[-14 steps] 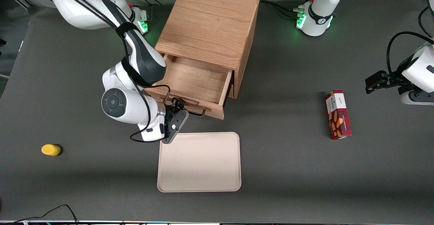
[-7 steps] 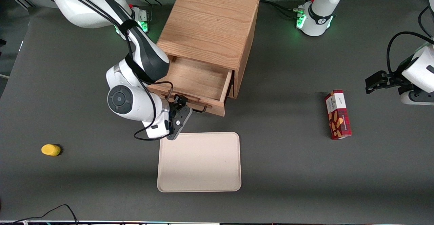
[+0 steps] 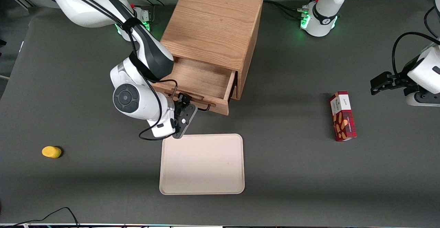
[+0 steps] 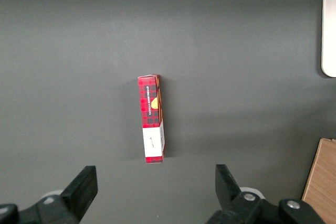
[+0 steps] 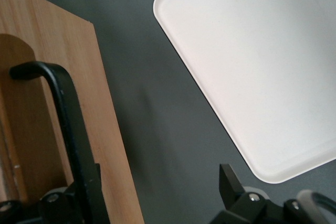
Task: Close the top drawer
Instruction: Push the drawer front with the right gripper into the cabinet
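The top drawer (image 3: 202, 78) of the oak cabinet (image 3: 213, 25) stands partly pulled out, and its wooden inside shows bare. My gripper (image 3: 186, 101) is at the drawer front, beside the black wire handle (image 3: 205, 108), with its fingers spread open. In the right wrist view the drawer front (image 5: 52, 77) and its handle (image 5: 65, 108) fill one side. One finger (image 5: 90, 184) lies against the handle. The other finger (image 5: 231, 182) hangs over bare table, so my gripper (image 5: 160, 192) holds nothing.
A cream tray (image 3: 202, 164) (image 5: 252, 66) lies on the table, nearer the front camera than the drawer. A red cookie box (image 3: 342, 120) (image 4: 151, 119) lies toward the parked arm's end. A small yellow object (image 3: 51, 151) sits toward the working arm's end.
The drawer has slid part of the way into the cabinet. My gripper has moved with its front, away from the tray and toward the cabinet.
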Robot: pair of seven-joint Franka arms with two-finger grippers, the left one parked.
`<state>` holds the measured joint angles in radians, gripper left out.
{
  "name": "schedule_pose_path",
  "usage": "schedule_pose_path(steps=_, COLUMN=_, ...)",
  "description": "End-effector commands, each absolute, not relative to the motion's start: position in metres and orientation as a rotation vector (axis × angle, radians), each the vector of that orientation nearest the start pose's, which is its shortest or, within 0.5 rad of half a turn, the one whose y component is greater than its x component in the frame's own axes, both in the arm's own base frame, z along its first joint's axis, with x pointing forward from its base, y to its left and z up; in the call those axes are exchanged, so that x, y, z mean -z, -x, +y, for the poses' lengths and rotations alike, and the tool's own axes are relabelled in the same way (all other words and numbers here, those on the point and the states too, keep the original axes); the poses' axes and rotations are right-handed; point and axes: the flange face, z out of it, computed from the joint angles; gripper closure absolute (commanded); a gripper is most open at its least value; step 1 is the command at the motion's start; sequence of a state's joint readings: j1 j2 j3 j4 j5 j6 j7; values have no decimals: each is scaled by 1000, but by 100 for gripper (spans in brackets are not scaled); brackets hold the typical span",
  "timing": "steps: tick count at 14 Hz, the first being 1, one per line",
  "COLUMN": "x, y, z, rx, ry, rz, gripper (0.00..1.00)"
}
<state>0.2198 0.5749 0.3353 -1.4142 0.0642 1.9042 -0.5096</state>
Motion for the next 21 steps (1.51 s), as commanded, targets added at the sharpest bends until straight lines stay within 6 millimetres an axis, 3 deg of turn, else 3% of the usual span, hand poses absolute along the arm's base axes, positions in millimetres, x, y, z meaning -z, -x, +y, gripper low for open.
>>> schedule_pose_path(steps=1, x=-384, y=-604, z=341, rx=-107, ry=2571, rz=-1406, gripper=0)
schedule_pose_path(steps=12, x=-381, y=-571, z=378, rx=-149, ry=2560, rz=-1444, gripper=0)
schedule_pose_path(steps=21, x=-377, y=-555, z=375, rx=-190, ry=2577, rz=-1511, gripper=0)
